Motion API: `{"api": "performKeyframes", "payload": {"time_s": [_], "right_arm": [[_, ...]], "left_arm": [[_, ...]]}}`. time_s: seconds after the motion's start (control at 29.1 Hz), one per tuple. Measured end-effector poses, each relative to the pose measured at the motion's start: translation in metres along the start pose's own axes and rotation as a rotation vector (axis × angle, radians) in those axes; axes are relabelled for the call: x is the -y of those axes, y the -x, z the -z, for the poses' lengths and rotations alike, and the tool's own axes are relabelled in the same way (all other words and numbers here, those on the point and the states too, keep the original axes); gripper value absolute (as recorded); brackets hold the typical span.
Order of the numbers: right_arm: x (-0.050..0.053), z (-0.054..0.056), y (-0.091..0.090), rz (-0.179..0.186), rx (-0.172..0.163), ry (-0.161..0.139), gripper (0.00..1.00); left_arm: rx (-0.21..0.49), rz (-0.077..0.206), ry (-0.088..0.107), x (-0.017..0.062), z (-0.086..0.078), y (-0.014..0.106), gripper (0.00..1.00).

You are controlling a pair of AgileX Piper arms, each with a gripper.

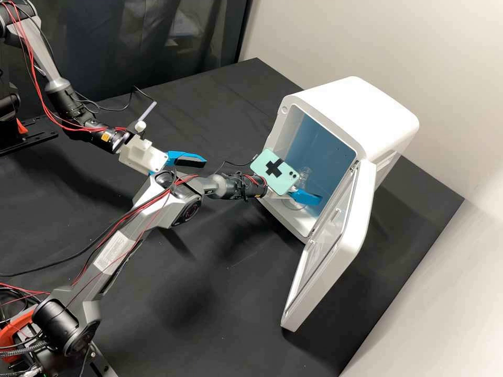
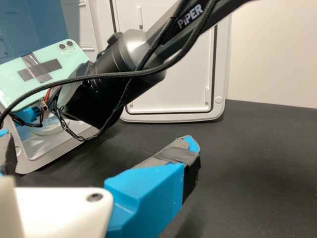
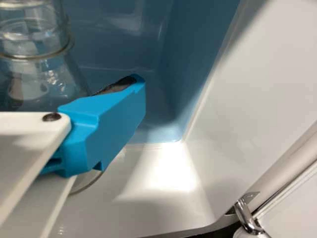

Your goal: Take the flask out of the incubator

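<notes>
- The black bench [image 1: 220, 298] lies under everything, and in the high view both my arms come in from its left side
- The white incubator [image 1: 361, 110] stands toward the bench's far right corner, its blue-lined chamber facing my arms
- Its door [image 1: 335, 246] is swung open on the near side of the chamber, inner face turned toward the arms
- My right arm [image 1: 157, 204] stretches from the near left corner across the bench, and its wrist reaches the incubator's opening
- My left arm [image 1: 57, 84] comes down from the far left and ends above the bench, short of the incubator and just behind the right arm's elbow
- A mint-green phone [image 1: 275, 172] with a black taped cross on its back sits on my right wrist, at the mouth of the chamber
- My left gripper [image 1: 184, 160] is spread wide with nothing between its blue fingers [image 2: 158, 183]; it hangs over bare bench, well apart from the flask
- My right gripper [image 1: 305, 192] is inside the chamber, low over the white floor and right beside the flask; I cannot tell whether it grips the glass or merely stands next to it
- The flask [image 3: 34, 54] is clear glass and upright, on the incubator's floor near the chamber's open front
</notes>
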Motion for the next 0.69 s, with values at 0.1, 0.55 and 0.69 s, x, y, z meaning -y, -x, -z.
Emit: {"api": "performKeyframes", "payload": {"time_s": [0.1, 0.55, 0.69], "right_arm": [[0.0000, 0.0000, 0.0000, 0.000, 0.000, 0.000, 0.00], [0.0001, -0.0053, 0.0009, -0.002, -0.003, 0.012, 0.00], [-0.0010, -0.0059, 0.0021, 0.000, -0.001, -0.005, 0.00]], "left_arm": [[0.000, 0.000, 0.000, 0.0000, 0.0000, 0.0000, 1.00], [0.000, 0.000, 0.000, 0.0000, 0.0000, 0.0000, 1.00], [0.000, 0.000, 0.000, 0.0000, 0.0000, 0.0000, 1.00]]}}
